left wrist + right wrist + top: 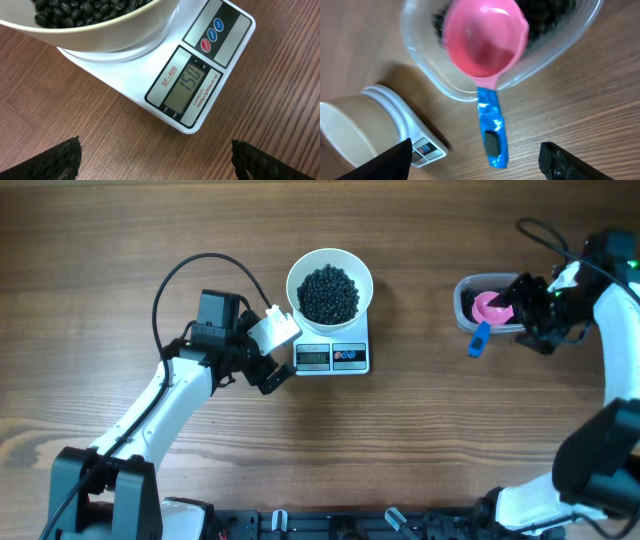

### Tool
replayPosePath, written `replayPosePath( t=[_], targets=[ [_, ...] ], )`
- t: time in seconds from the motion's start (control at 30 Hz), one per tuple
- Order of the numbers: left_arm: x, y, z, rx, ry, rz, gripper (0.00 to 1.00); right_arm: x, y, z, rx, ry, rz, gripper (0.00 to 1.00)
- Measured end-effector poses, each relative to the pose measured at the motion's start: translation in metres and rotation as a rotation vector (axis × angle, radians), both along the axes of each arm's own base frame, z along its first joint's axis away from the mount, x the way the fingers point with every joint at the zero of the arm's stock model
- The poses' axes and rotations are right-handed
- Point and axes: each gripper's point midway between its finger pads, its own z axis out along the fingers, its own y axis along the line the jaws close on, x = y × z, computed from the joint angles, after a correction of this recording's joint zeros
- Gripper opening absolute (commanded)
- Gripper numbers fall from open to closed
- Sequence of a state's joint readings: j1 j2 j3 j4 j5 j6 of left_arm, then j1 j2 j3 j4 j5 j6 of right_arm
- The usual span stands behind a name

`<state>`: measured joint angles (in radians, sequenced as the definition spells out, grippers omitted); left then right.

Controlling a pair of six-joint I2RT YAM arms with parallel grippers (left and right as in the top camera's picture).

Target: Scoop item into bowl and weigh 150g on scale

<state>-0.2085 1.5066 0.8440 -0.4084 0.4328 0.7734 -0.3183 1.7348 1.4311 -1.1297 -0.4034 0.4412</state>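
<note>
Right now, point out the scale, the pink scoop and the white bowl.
scale (pixel 186 85): left wrist view, its display
pink scoop (pixel 484 37): right wrist view, its cup
white bowl (pixel 293 285): overhead view, its left rim

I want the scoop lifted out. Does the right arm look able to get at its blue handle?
Probably yes: the open right gripper hangs over the blue handle, which juts past the tub rim with nothing covering it.
</note>
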Motion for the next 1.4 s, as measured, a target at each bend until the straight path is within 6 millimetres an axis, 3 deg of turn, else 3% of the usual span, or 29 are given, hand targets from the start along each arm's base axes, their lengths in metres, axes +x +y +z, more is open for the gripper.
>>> replayPosePath(
  t=[0.13,0.2,0.27,0.43,0.53,0.83,1.0,1.27,1.4],
  targets=[
    [0.000,0.000,0.000,0.000,0.000,0.000,1.00,0.003,-0.001,0.060,-0.057,-0.180,0.000,0.88],
    [0.000,0.000,0.000,0.000,0.000,0.000,1.00,0.000,0.003,0.090,-0.065,-0.273,0.007,1.00],
    [0.000,0.000,0.000,0.000,0.000,0.000,1.00,-0.008,0.015,0.125,-0.052,-0.388,0.030,1.00],
    [0.000,0.000,0.000,0.000,0.000,0.000,1.00,-0.026,0.030,0.173,-0.034,-0.537,0.037,1.00],
    [0.000,0.000,0.000,0.000,0.000,0.000,1.00,-0.032,0.035,0.198,0.006,-0.600,-0.045,1.00],
    [0.000,0.000,0.000,0.000,0.000,0.000,1.00,-0.032,0.028,0.193,0.185,-0.441,-0.402,1.00],
    [0.000,0.000,0.000,0.000,0.000,0.000,1.00,-0.035,0.027,0.188,0.202,-0.402,-0.455,1.00],
    [0.000,0.000,0.000,0.000,0.000,0.000,1.00,-0.033,0.001,0.183,-0.081,-0.493,-0.301,1.00],
    [0.000,0.000,0.000,0.000,0.001,0.000,1.00,-0.015,-0.021,0.200,-0.321,-0.649,-0.135,1.00]
  ],
)
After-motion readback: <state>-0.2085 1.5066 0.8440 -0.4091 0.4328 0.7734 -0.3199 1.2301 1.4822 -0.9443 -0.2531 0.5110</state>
